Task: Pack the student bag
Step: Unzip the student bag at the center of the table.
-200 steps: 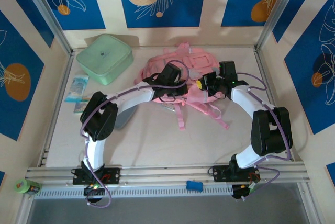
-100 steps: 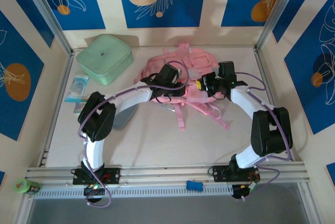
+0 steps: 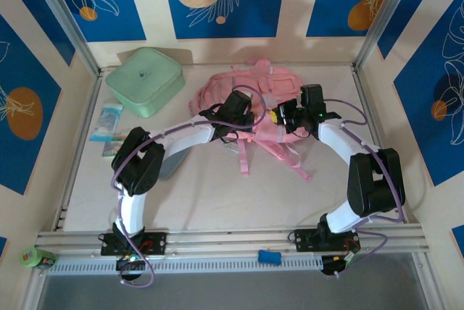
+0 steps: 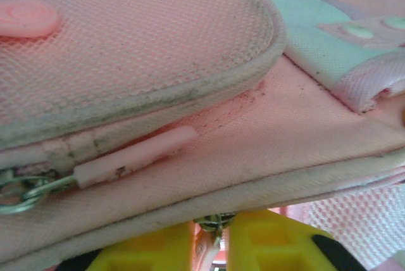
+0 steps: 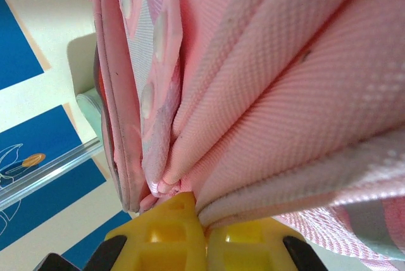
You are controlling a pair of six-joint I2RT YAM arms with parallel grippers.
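We see the student bag [image 3: 250, 85] lying at the far middle of the tabletop [image 3: 210, 187], right of the mint case [image 3: 143, 80]. Our left fingers [image 4: 145, 249] stand narrow, pinching a metal zip pull [image 4: 214, 223] at its edge. Our right fingers [image 5: 168, 233] clamp a fold of its pink fabric.
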